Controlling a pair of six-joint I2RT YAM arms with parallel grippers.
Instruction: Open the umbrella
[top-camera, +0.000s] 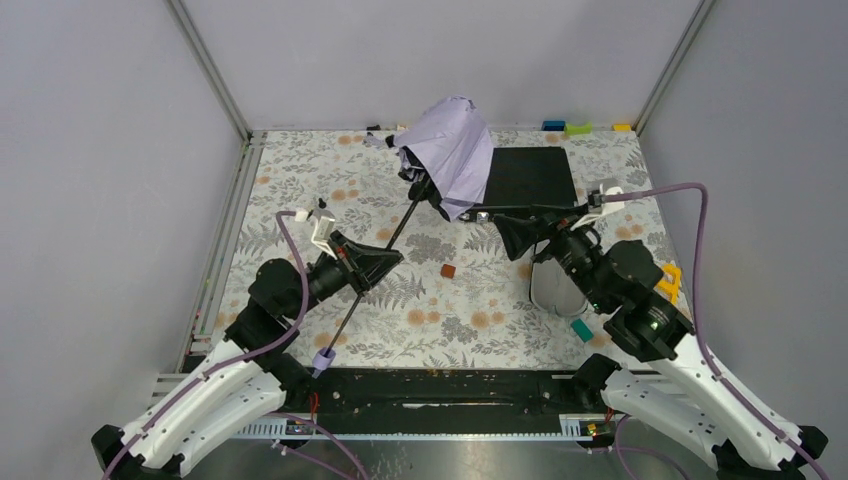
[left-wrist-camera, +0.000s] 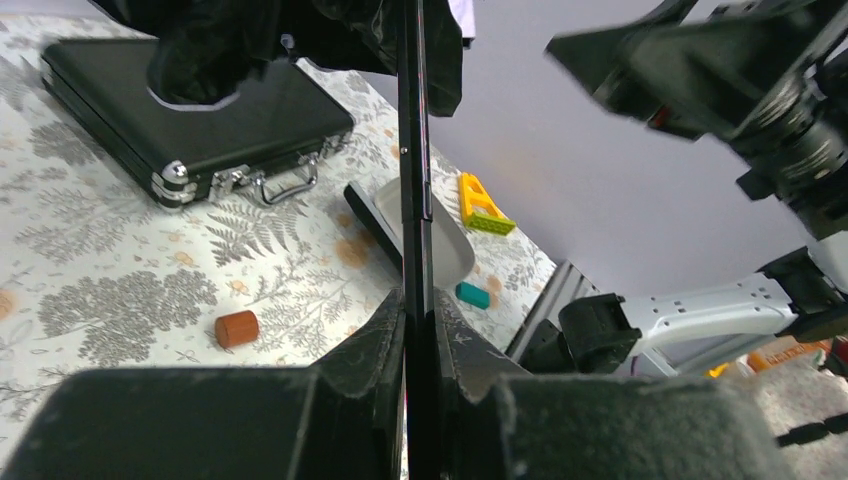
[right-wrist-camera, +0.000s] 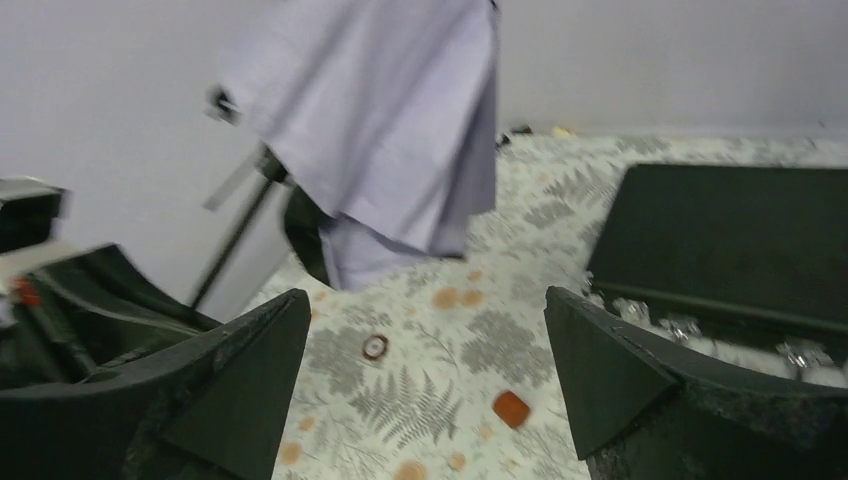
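Note:
The umbrella's pale lavender canopy (top-camera: 452, 150) hangs half-folded over the back of the table and fills the top of the right wrist view (right-wrist-camera: 380, 130). Its thin black shaft (top-camera: 375, 275) slants down to a lavender handle knob (top-camera: 322, 359) near the front edge. My left gripper (top-camera: 380, 262) is shut on the shaft (left-wrist-camera: 415, 200), its jaws pressed against both sides of it (left-wrist-camera: 420, 305). My right gripper (top-camera: 505, 228) stands open just right of the canopy's lower edge, with only tablecloth between its fingers (right-wrist-camera: 427, 310).
A flat black briefcase (top-camera: 530, 178) lies at the back right (left-wrist-camera: 200, 110). An open clamshell case (left-wrist-camera: 440, 240) sits under the right arm. A brown block (top-camera: 448, 270), a teal block (top-camera: 581, 328) and a yellow piece (top-camera: 668, 280) lie on the floral cloth.

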